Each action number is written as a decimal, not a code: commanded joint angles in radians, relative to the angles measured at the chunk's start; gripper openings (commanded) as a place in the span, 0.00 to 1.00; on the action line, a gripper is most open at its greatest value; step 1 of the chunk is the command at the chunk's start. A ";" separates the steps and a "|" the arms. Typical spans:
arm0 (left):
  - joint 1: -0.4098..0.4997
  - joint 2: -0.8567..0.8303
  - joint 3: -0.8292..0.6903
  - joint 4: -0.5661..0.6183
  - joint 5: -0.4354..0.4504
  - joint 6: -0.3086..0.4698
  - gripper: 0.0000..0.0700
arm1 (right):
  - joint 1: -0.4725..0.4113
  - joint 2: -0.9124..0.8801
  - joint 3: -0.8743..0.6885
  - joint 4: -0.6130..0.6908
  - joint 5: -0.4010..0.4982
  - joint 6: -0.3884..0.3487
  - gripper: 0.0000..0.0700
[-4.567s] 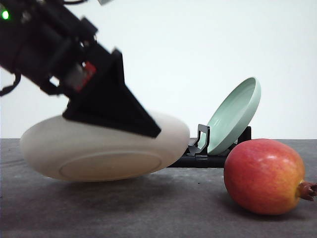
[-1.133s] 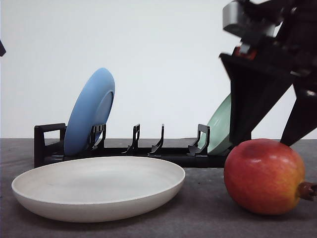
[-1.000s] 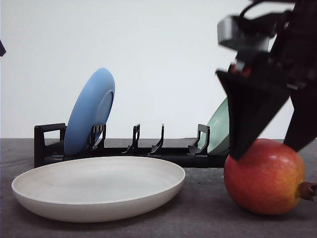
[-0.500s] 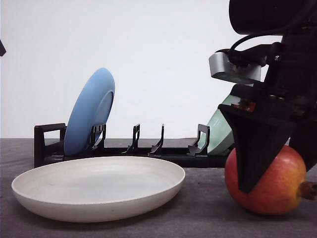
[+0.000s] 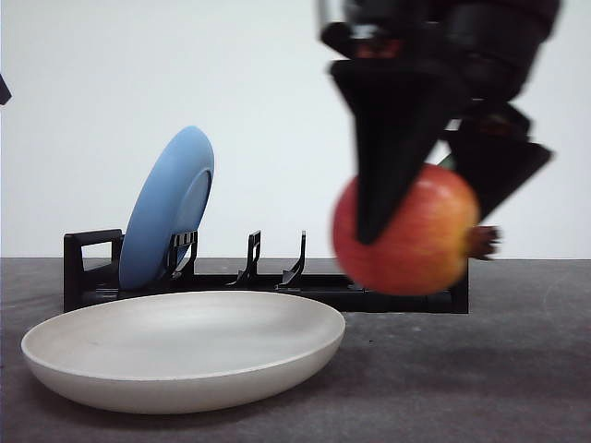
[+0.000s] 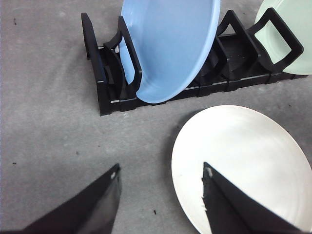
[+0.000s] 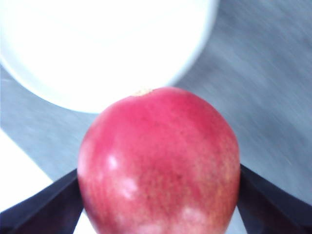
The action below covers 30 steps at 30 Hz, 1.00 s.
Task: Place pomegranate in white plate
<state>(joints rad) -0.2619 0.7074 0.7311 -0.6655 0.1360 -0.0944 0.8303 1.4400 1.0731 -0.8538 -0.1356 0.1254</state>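
Resting on the grey table [image 5: 517,369] nearest the camera, the white plate [image 5: 185,351] sat flat and held nothing, its raised rim turned upward. Just to its right and above the tabletop, the pomegranate [image 5: 411,235] hung in the air, pinched between the black fingers of the right gripper [image 5: 420,208], its dark crown nub pointing right; the fruit was clear of the plate and beside its right edge rather than over its middle. The right wrist view showed the red fruit [image 7: 158,163] wedged between both fingers, with the plate [image 7: 107,48] beyond it. The left gripper [image 6: 158,192] had its fingers spread wide with nothing between them, hovering over the table by the plate's edge [image 6: 243,161]. Farther back stood the black dish rack [image 5: 92,268], carrying the blue plate [image 5: 171,208] upright in a left slot; the left wrist view also showed the pale green plate [image 6: 292,24] at the rack's other end.
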 commanded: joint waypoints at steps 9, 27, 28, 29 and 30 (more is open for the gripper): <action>0.000 0.005 0.014 0.008 0.003 -0.004 0.45 | 0.097 0.285 0.262 0.047 -0.002 -0.066 0.70; 0.000 0.005 0.014 0.008 0.003 -0.002 0.45 | 0.114 0.496 0.374 0.121 0.005 -0.080 0.70; 0.000 0.005 0.014 0.008 0.003 -0.001 0.45 | 0.113 0.497 0.374 0.121 0.005 -0.080 0.70; 0.000 0.005 0.014 0.008 0.003 -0.001 0.45 | 0.112 0.498 0.374 0.122 0.005 -0.080 0.70; 0.000 0.005 0.014 0.008 0.003 -0.001 0.45 | 0.112 0.502 0.374 0.124 0.005 -0.080 0.71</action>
<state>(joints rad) -0.2619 0.7074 0.7311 -0.6655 0.1360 -0.0971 0.9339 1.9158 1.4216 -0.7405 -0.1310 0.0494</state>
